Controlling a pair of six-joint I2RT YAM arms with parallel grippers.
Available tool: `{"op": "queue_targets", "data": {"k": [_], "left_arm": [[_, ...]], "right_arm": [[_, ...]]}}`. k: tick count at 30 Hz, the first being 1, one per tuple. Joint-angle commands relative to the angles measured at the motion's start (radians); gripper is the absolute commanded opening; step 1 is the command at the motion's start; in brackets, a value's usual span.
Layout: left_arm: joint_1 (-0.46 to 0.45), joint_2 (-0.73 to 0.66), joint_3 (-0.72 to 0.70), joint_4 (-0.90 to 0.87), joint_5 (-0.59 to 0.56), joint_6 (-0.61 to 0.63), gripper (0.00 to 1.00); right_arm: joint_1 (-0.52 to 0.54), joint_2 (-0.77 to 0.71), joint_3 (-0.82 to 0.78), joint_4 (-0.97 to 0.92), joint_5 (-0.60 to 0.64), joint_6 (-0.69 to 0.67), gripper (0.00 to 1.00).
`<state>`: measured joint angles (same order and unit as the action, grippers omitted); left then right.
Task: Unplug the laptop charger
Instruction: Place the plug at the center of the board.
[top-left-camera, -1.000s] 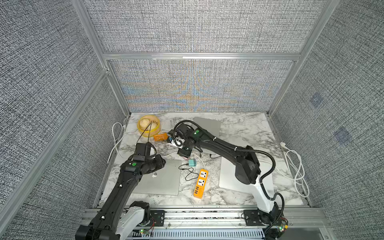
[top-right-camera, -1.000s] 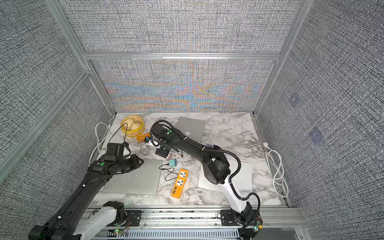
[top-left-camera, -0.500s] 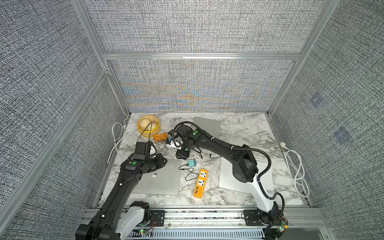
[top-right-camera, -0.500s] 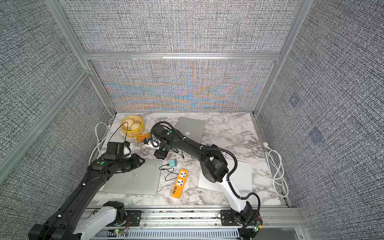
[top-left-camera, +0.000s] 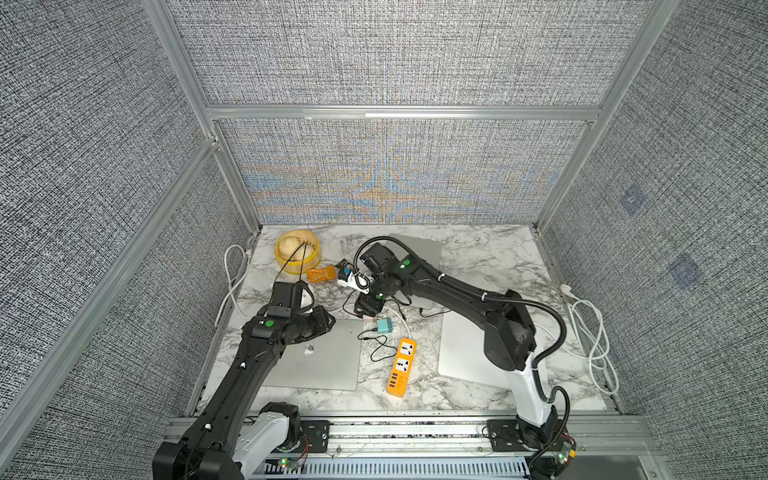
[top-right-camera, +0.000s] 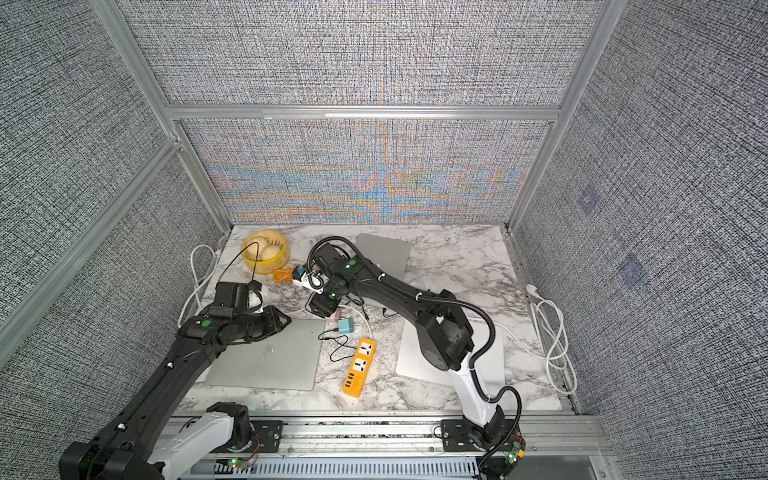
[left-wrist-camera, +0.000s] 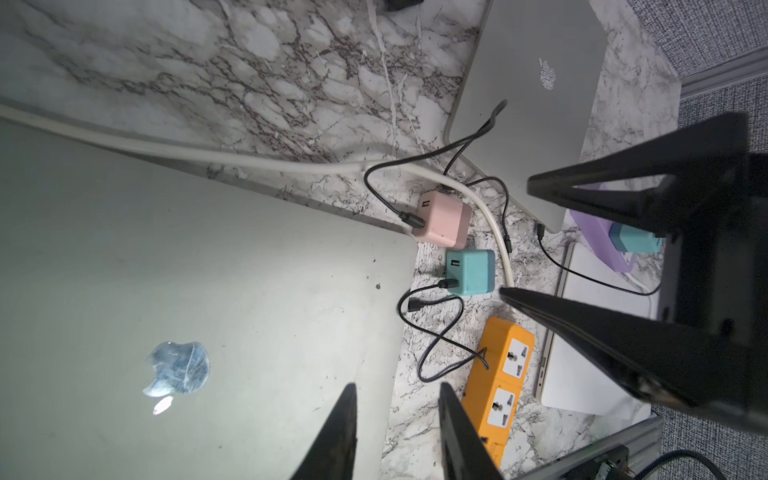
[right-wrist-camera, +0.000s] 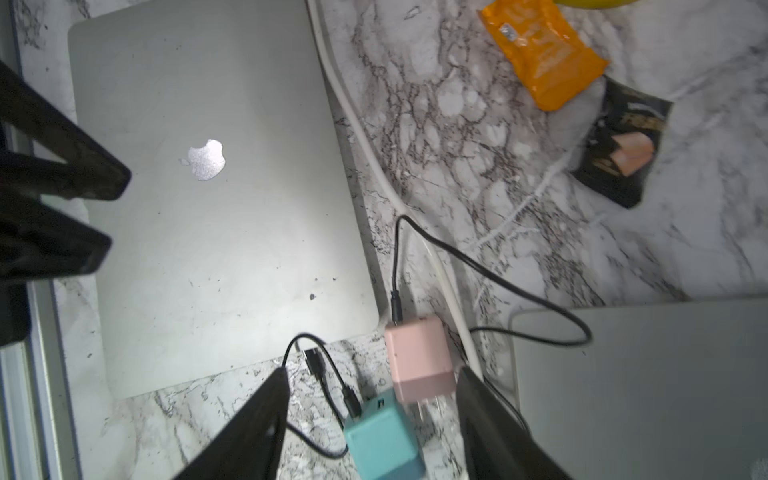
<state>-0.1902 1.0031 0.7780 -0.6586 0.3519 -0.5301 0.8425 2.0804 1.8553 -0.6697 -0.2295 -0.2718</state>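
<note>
Three laptops (top-left-camera: 324, 365), one orange power strip (top-left-camera: 401, 368) (two snack packets (right-wrist-camera: 544, 54)).

table (top-left-camera: 478, 249): smooth marble-look, slight sheen | laptop (top-left-camera: 328, 361): matt grey metal | power strip (top-left-camera: 401, 368): smooth orange plastic | walls (top-left-camera: 374, 62): rough woven cloth

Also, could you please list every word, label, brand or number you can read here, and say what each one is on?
No words or numbers are legible anywhere.
Apple logo, a sign without lettering: on the lids of the front-left laptop and the back laptop.
Orange packet: printing too blurred to read.
Black packet: a picture, any text unreadable.
Orange power strip: no readable marking.
</note>
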Motion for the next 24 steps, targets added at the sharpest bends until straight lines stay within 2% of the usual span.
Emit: {"op": "queue_targets", "data": {"k": [1,6,10,13,19,24], "left_arm": [[-0.008,-0.001,0.032,0.036,0.014,0.073,0.34],[-0.050,0.003,0.086,0.096,0.015,0.175,0.35],[-0.124,0.047,0.147,0.146,0.011,0.269,0.35],[-0.184,0.109,0.213,0.151,0.003,0.329,0.35],[-0.275,0.256,0.327,0.173,-0.007,0.383,0.36],[-0.344,0.382,0.406,0.200,-0.023,0.412,0.36]], "right_arm": [[-0.038,-0.096,-0.091,0.149,0.048,0.215,0.67],[-0.130,-0.244,-0.225,0.166,0.045,0.476,0.67],[-0.234,-0.368,-0.372,0.209,-0.043,0.658,0.67],[-0.305,-0.442,-0.480,0.239,-0.098,0.742,0.68],[-0.392,-0.546,-0.615,0.204,-0.050,0.710,0.68],[-0.463,-0.564,-0.617,0.071,0.040,0.715,0.68]]}}
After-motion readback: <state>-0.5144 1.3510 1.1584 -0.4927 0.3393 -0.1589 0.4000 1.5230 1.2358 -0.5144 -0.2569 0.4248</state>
